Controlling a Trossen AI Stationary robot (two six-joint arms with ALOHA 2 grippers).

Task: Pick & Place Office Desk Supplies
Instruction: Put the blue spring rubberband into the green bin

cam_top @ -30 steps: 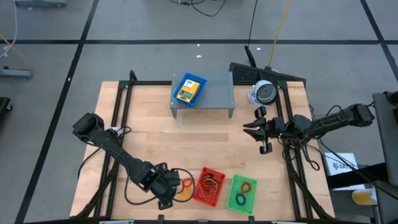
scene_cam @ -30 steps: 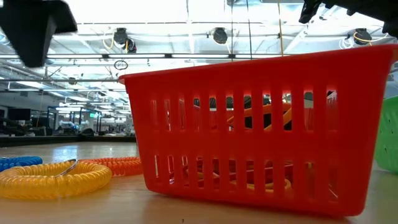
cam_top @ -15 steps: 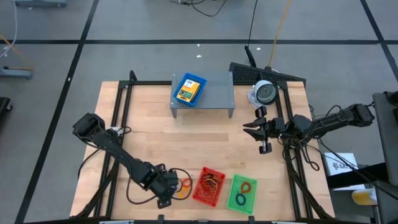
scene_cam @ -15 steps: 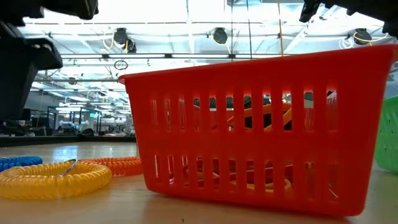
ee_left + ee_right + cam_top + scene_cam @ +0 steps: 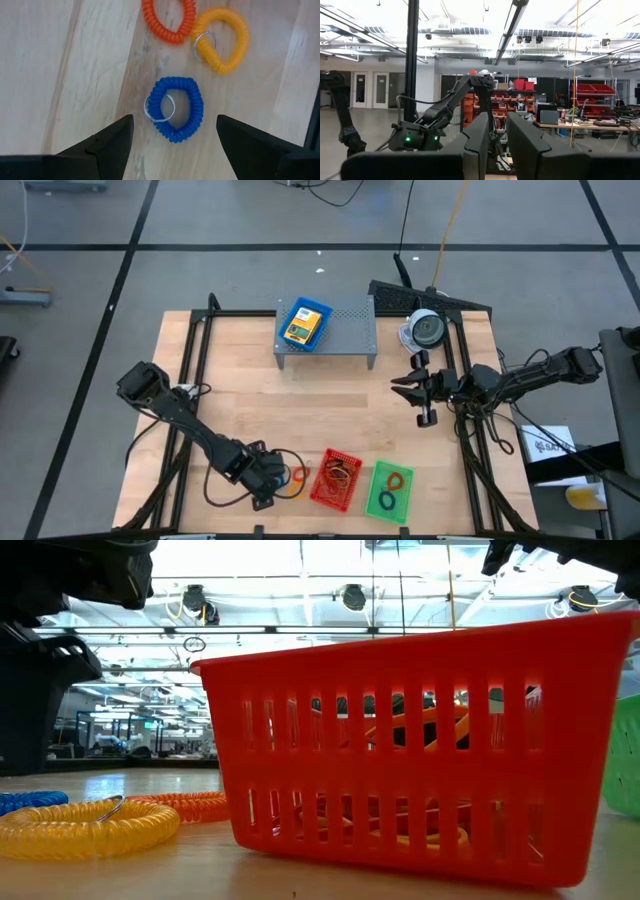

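**Blue coil ring centred under the left gripper**

The left gripper [image 5: 172, 145] is held with fingers wide apart over the blue coil ring [image 5: 175, 114], which lies flat on the wooden table [image 5: 60, 75] just beside the red tray [image 5: 335, 478]. The ring's longer axis runs roughly along the fingers. The right gripper [image 5: 412, 388], fingers nearly together and empty, waits well apart from the tray, toward the grey shelf [image 5: 345, 330].

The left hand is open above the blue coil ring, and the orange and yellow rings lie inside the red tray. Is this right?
Not quite. The left wrist view shows the orange ring and yellow ring on the bare table, outside any tray. The rest holds: the open left hand is above the blue coil ring.
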